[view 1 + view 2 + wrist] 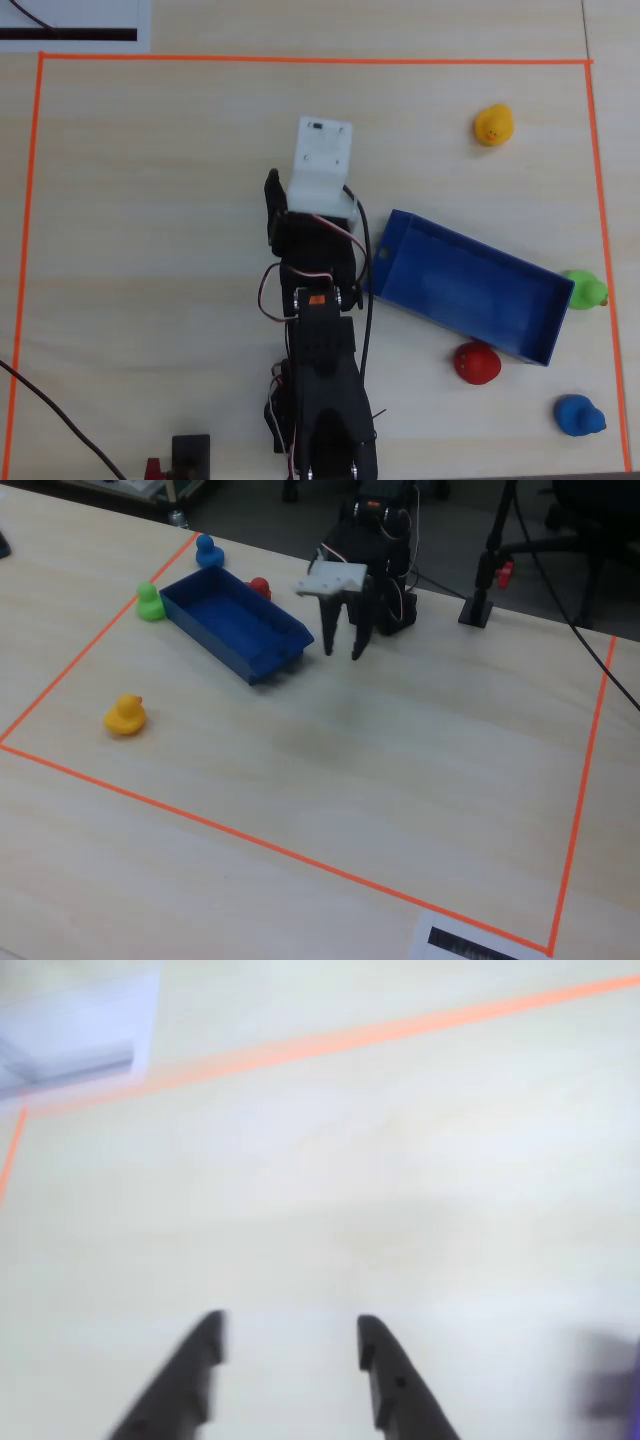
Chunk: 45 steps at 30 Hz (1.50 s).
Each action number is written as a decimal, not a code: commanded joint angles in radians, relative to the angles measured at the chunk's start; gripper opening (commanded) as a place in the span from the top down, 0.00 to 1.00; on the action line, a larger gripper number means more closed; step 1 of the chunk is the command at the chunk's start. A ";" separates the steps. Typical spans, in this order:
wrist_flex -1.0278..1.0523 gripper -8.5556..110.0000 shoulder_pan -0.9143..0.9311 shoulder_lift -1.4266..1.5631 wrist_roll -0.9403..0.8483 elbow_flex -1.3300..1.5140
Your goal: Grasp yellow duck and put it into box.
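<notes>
Overhead view: yellow duck (493,125) sits upper right on the table (150,250), well apart from the arm (325,380). Blue box (468,287) lies diagonally right of the arm; green duck (587,290) at its far end, red duck (477,362) just below it, blue duck (578,415) lower right.

Wrist view: gripper (290,1345) fingers spread, nothing btwn them, bare table ahead, orange tape (400,1028) beyond.

Fixed view: gripper (343,648) pts down, above table, beside box (235,628) end; yellow duck (125,714) alone, front left.
</notes>
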 commanded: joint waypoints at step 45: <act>-0.067 0.44 0.709 -1.456 -0.089 -1.344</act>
